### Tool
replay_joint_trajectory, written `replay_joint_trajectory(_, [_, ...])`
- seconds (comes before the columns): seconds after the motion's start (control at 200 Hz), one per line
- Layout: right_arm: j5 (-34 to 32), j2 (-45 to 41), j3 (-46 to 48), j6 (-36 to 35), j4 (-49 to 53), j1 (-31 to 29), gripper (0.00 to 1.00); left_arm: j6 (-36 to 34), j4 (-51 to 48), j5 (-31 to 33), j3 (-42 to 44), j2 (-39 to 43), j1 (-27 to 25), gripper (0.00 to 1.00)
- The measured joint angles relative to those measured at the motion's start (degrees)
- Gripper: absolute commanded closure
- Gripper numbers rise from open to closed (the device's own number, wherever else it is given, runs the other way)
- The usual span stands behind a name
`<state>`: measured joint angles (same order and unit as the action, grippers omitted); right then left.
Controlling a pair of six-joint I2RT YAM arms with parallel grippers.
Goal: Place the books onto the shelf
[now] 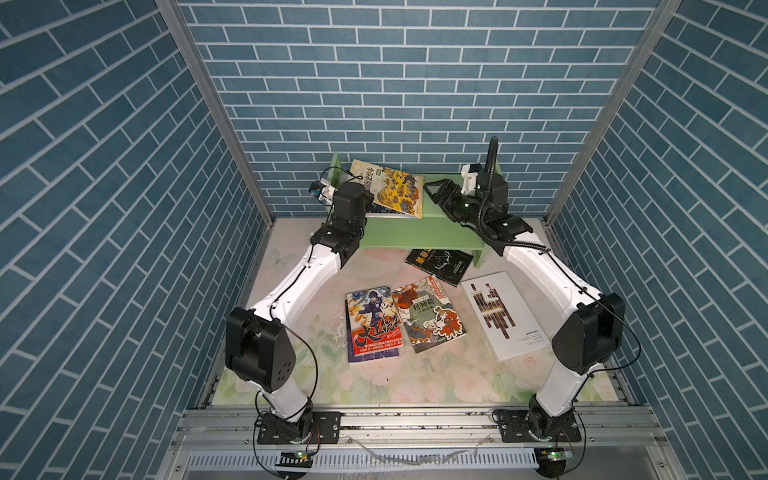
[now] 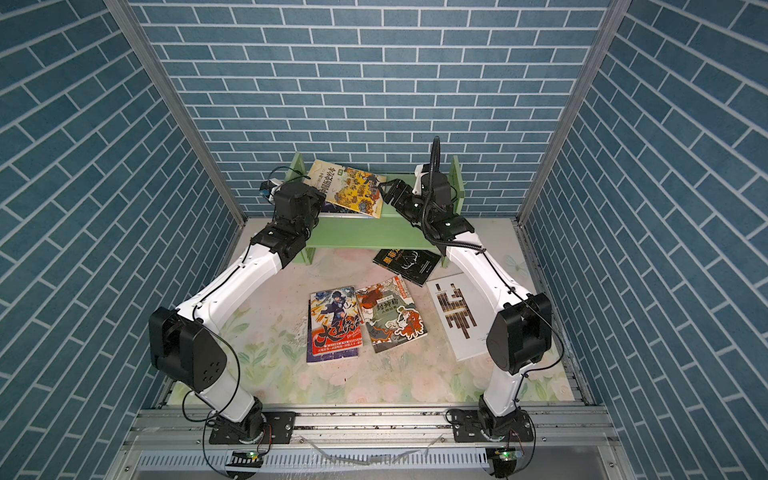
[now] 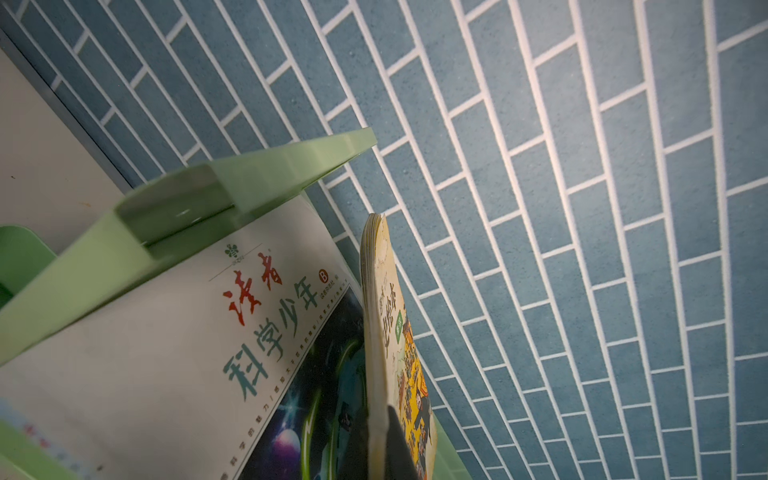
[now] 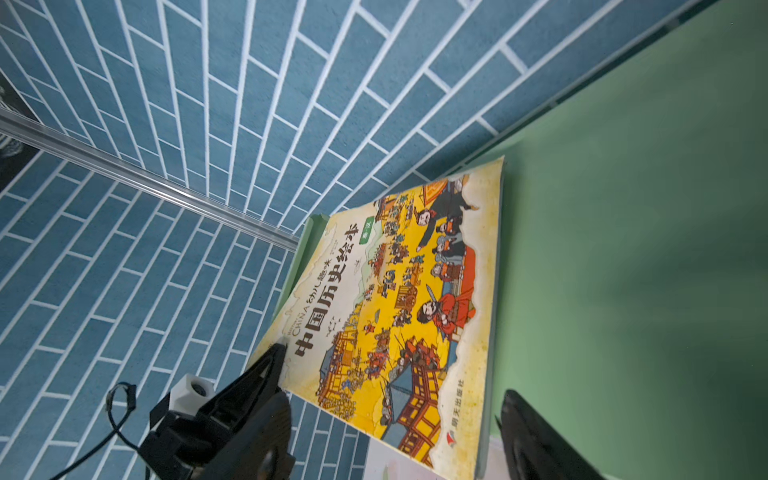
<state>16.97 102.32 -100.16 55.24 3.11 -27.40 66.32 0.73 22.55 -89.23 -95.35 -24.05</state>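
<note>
The left gripper clamps the tilted yellow book on the shelf. The right gripper is spread apart. Released while leaning, the book may topple.

On the shelf, the upper tier's left end is taken: the yellow book leans there, left tool clamped on its edge. Right of it you've got bare green board, only the right tool hanging over, jaws wide. The black book crowds the shelf's right foot. Flat books fill the bench middle; its near edge is free.
</note>
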Motion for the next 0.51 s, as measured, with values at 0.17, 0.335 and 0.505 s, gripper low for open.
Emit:
replay_joint_trajectory(0.17, [1.55,4.02,-4.74,-0.2,1.27,0.92,0.21,0.02,0.02,2.21,0.0,0.0,-1.09,1.0])
replay_joint_trajectory(0.335, [3.15,7.37,-6.58,-0.17,3.13,0.87,0.21,0.02,0.0,3.17,0.04,0.0,-1.16,1.0])
replay_joint_trajectory(0.505, [3.96,9.46,-8.63,-0.15,5.18,0.87,0.21,0.15,-0.04,3.82,1.33,0.52,-1.16,1.0])
